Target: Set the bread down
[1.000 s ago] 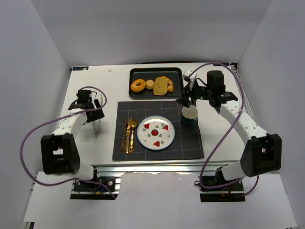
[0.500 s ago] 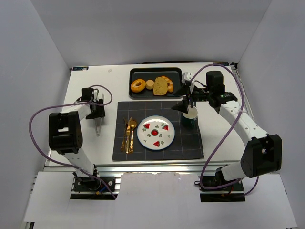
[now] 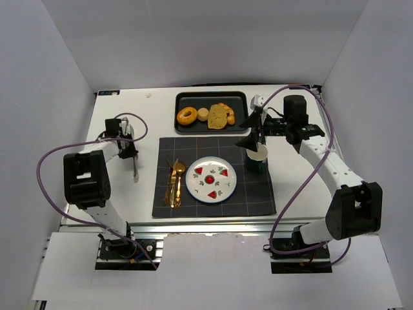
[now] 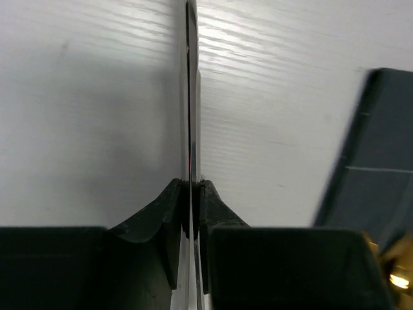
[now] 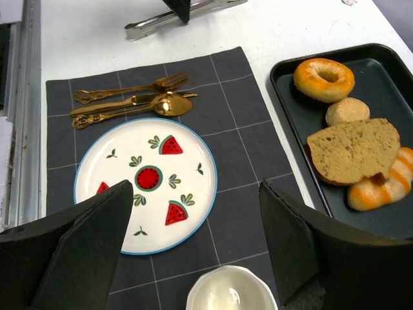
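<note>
From above, the bread (image 3: 187, 116) lies at the left end of a black tray (image 3: 240, 98) at the far side of the white counter (image 3: 142, 110). To its right in the tray are a small pale bun (image 3: 203, 115), a flat slice (image 3: 218, 116) and a striped piece (image 3: 230, 115). Nearer the arms, a dark placemat (image 3: 258, 194) carries gold cutlery (image 3: 173, 183), a watermelon-patterned plate (image 3: 211, 179) and a cup (image 3: 257, 158). The right end effector (image 3: 248, 134) hangs over the cup, between it and the tray. The left end effector (image 3: 132, 155) is low over the counter left of the placemat, with metal tongs (image 3: 135, 169) at its tip; from here its grip cannot be judged. The left wrist view settles that: the two fingers are pressed together on a thin, edge-on metal strip of the tongs that runs away over the counter. Only a corner of the placemat and a glint of gold show at the right, and no bread. The right wrist view shows its own fingers spread wide with nothing between them. Below them are the plate and the cup's pale inside. In this view the bread's centre hole and golden-brown crust show plainly; it sits in the tray untouched, just beside the bun.
</note>
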Available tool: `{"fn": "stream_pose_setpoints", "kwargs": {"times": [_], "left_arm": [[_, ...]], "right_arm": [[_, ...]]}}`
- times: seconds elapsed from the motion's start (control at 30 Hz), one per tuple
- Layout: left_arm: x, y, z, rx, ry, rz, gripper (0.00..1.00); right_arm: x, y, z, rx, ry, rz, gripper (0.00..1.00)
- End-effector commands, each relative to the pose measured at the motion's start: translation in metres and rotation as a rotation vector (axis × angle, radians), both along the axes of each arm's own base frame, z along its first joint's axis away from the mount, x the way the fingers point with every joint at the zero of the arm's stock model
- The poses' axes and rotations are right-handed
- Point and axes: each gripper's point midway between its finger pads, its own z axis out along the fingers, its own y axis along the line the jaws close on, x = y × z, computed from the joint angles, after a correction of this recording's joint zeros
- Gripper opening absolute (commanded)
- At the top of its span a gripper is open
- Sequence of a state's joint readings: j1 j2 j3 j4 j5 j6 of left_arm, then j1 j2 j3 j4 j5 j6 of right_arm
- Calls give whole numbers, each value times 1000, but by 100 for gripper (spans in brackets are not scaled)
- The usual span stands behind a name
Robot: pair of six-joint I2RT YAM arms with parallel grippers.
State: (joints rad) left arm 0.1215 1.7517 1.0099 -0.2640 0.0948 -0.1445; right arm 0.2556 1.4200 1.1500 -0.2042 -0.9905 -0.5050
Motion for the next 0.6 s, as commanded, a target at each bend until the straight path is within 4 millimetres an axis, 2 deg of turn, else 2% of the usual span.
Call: {"fn": "stream_pose_setpoints", "kwargs": {"times": [0.0, 0.07, 0.13, 0.2, 0.27, 0.33, 0.4, 0.57], "left_arm": [[29, -53, 90, -227, -206, -43, 13], [37, -79, 123, -323, -268, -57, 19], [36, -112, 137, -368, -278, -112, 24], [36, -134, 147, -371, -275, -158, 29], [36, -144, 146, -348, -248, -181, 36], [40, -153, 154, -312, -250, -214, 41], [40, -158, 149, -290, -218, -234, 43], [49, -168, 162, -225, -210, -283, 47]], "right_arm": [[9, -5, 13, 10, -31, -22, 83], [11, -7, 11, 10, -24, -31, 83], [11, -10, 10, 14, -17, -40, 83], [10, -10, 9, 16, -14, -41, 83], [9, -11, 8, 17, -13, -42, 84], [9, -12, 8, 18, -13, -42, 85], [8, -12, 6, 21, -6, -42, 86], [5, -13, 6, 32, -5, -44, 87]]}}
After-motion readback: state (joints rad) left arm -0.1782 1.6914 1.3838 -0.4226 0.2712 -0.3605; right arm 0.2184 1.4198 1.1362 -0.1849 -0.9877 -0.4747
